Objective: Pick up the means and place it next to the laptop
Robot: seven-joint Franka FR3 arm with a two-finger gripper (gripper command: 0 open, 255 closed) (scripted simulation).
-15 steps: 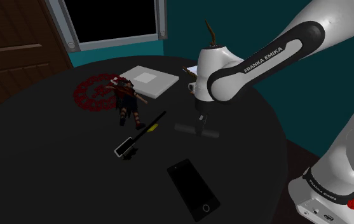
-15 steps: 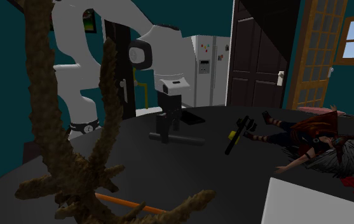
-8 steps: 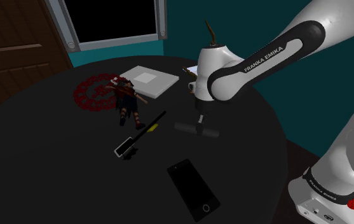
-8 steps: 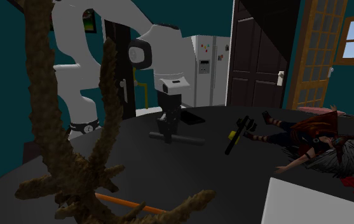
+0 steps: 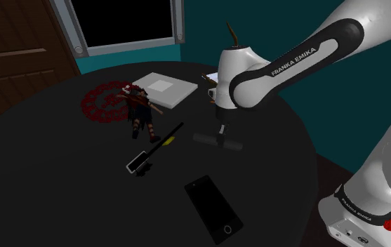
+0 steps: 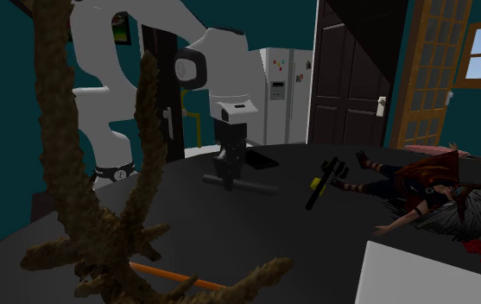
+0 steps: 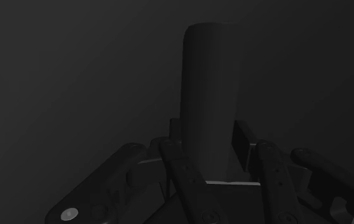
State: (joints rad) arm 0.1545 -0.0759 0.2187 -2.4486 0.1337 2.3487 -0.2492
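Observation:
A dark grey cylindrical bar (image 5: 217,140) lies crosswise between the open fingers of my black gripper (image 5: 221,132), which points straight down over the round dark table (image 5: 60,175). From the second exterior view the bar (image 6: 249,185) lies level on the tabletop, under the gripper (image 6: 228,177). The wrist view has the bar (image 7: 212,83) running away from the hand, with the gripper (image 7: 210,143) open around its near end and a finger to each side. The closed white laptop (image 5: 160,89) lies farther back, towards the shoulder view's left.
A doll (image 5: 139,109) and a red ring (image 5: 102,100) lie beside the laptop. A black-and-yellow tool (image 5: 155,147) and a black phone (image 5: 213,208) lie nearer the front. A small cup (image 5: 213,92) stands behind the gripper. A brown branch (image 6: 143,129) crosses the second exterior view's foreground.
The gripper has risen a little, with the bar still in its place on the table. Nothing else has moved.

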